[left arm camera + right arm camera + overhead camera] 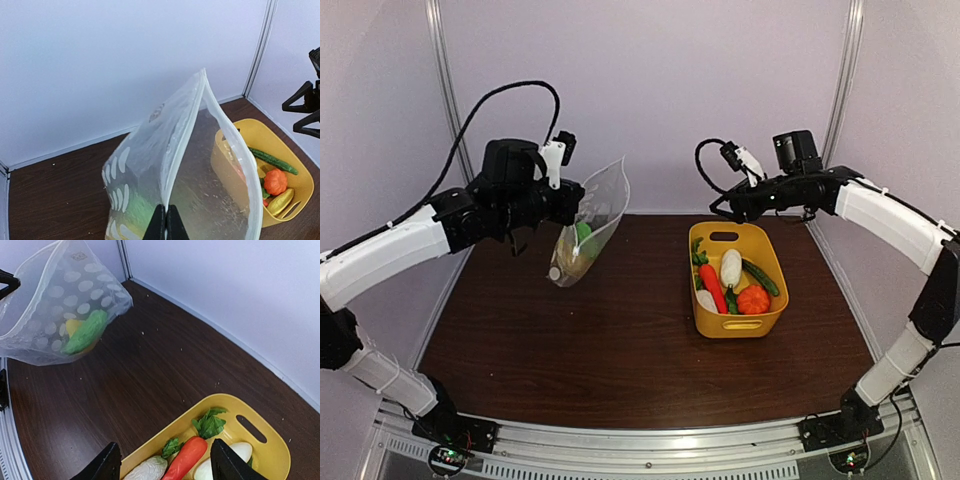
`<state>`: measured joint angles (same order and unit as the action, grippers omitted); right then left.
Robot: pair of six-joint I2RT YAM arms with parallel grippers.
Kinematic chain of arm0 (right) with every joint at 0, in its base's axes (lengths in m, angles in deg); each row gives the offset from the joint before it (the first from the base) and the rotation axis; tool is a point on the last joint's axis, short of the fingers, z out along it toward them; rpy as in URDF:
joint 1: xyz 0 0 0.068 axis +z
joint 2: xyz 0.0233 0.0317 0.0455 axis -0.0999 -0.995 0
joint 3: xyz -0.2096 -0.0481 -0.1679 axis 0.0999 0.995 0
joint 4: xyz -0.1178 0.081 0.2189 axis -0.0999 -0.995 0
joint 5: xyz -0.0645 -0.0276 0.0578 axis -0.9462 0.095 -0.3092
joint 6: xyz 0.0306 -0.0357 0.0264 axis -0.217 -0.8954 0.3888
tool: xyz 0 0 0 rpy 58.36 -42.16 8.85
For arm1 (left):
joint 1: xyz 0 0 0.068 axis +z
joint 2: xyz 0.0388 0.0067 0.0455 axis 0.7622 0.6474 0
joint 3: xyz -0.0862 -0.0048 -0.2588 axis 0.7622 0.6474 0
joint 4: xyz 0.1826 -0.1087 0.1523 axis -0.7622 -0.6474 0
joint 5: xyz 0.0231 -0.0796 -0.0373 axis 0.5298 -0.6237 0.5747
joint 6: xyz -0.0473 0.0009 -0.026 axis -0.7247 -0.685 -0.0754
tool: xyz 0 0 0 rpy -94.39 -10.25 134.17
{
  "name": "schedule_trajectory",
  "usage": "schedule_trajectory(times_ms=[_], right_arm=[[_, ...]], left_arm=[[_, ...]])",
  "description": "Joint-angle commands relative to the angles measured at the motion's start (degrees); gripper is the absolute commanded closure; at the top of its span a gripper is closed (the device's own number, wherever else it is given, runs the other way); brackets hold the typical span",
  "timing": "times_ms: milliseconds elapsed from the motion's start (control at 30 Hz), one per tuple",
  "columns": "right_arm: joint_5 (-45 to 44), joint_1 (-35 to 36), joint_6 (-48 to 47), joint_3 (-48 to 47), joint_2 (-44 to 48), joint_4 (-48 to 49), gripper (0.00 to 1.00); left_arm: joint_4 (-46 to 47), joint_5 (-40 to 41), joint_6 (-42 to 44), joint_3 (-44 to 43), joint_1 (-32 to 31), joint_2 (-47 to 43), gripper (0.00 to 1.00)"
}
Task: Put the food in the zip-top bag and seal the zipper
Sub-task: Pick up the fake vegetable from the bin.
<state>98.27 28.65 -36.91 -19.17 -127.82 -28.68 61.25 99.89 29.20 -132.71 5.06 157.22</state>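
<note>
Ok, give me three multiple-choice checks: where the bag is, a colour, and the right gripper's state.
1. The zip-top bag is: A lying flat; B held aloft by the left gripper; C crumpled in a corner.
2. The long toy vegetable inside the bag is: A green; B purple; C black.
3. The right gripper is: A open; B shut on nothing; C shut on the bag.

Answers: B, the shut fingers pinch it and it hangs in the air. A, green shows through the dotted plastic. A, its fingers stand wide apart above the yellow basket.
</note>
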Motion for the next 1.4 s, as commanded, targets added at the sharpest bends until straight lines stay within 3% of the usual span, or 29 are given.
schedule_trajectory(times_ms=[0,367,800,1067,1167,1367], right_arm=[[-7.9,0.37,-0.16,1.6,-3.25,-6.22,0.38],[-20.39,0.29,-0.54,-2.76,-15.13,-16.26,0.41],[-31.99,-0.37,9.5,-2.85,-21.37,-14.85,0.29],[-27.56,-0.4,19.19,-4.83,-23.69,-13.36,0.32],[-30.98,-0.42,21.91,-7.23,-26.16,-14.19,0.37],[-31.06,-1.12,25.95,-9.54,-29.77,-14.17,0.36]], left_arm=[[2.47,-0.16,3.16,4.78,0.22,5.18,1.0],[7.66,-4.59,0.69,10.08,0.87,5.64,1.0],[7.83,-4.12,0.75,10.7,0.87,4.3,1.0],[7.48,-3.97,0.9,10.52,0.88,4.45,1.0],[7.44,-3.57,1.09,10.61,0.88,4.46,1.0],[7.53,-3.4,1.48,10.7,0.89,5.25,1.0]])
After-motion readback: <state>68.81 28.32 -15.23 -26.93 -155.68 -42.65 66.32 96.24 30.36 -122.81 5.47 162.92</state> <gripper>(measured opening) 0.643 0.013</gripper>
